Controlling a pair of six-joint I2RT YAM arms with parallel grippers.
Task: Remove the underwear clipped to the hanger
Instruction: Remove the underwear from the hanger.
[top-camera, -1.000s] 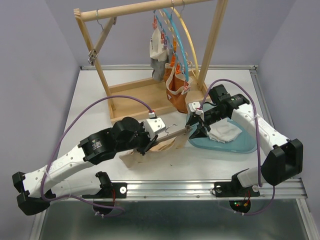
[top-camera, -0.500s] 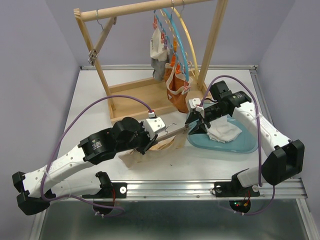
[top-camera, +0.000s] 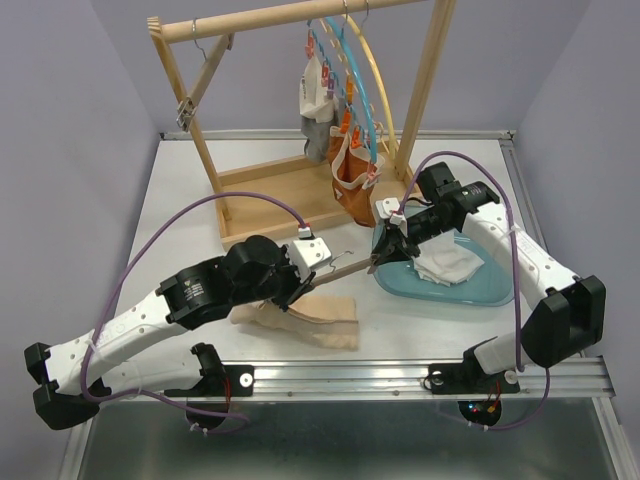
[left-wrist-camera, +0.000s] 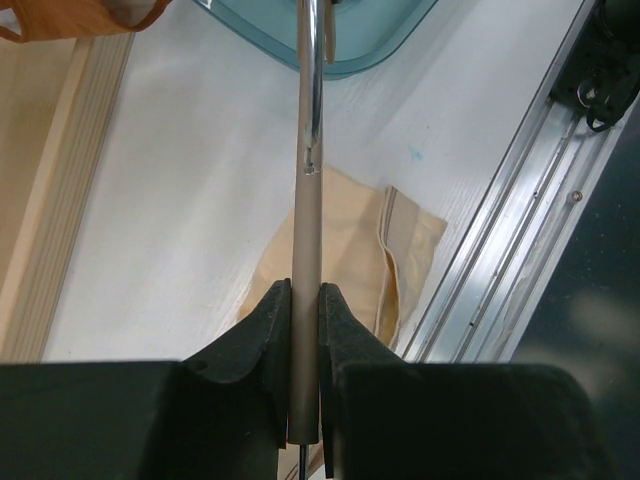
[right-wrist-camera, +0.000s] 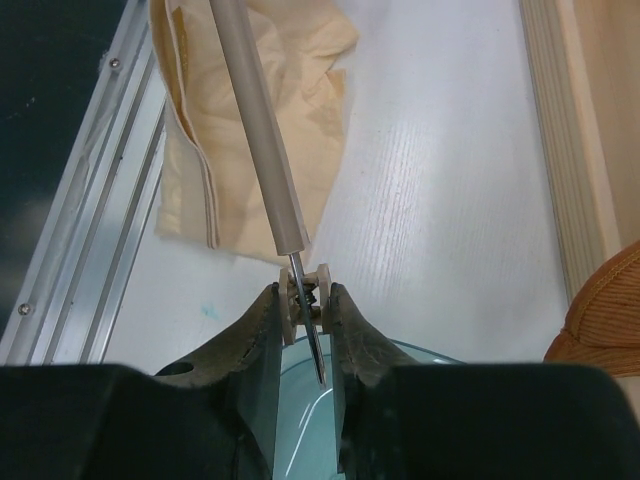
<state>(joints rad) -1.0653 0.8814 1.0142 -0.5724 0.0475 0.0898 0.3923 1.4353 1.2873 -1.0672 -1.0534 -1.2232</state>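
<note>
My left gripper (top-camera: 316, 279) is shut on the taupe bar of a hanger (top-camera: 345, 269), held level above the table; the left wrist view shows the bar (left-wrist-camera: 307, 210) between my left gripper's (left-wrist-camera: 304, 298) fingers. My right gripper (top-camera: 384, 254) is shut on the hanger's beige clip (right-wrist-camera: 322, 281) at the bar's (right-wrist-camera: 255, 120) end; my right gripper (right-wrist-camera: 303, 297) squeezes it. A beige underwear (top-camera: 308, 319) hangs from the other end of the bar and shows in both wrist views (left-wrist-camera: 350, 250) (right-wrist-camera: 290, 70). White-grey (top-camera: 316, 110) and orange-brown (top-camera: 352, 182) underwear hang clipped on the rack.
A wooden rack (top-camera: 200, 140) stands at the back with blue and yellow hangers. A translucent blue tub (top-camera: 478, 290) holding a white cloth (top-camera: 450, 262) sits under the right arm. The table's metal front rail (top-camera: 400, 372) is close to the beige underwear.
The beige underwear has come off the right clip and hangs from the other end of the hanger. My right gripper has closed on the clip. The left arm holds still.
</note>
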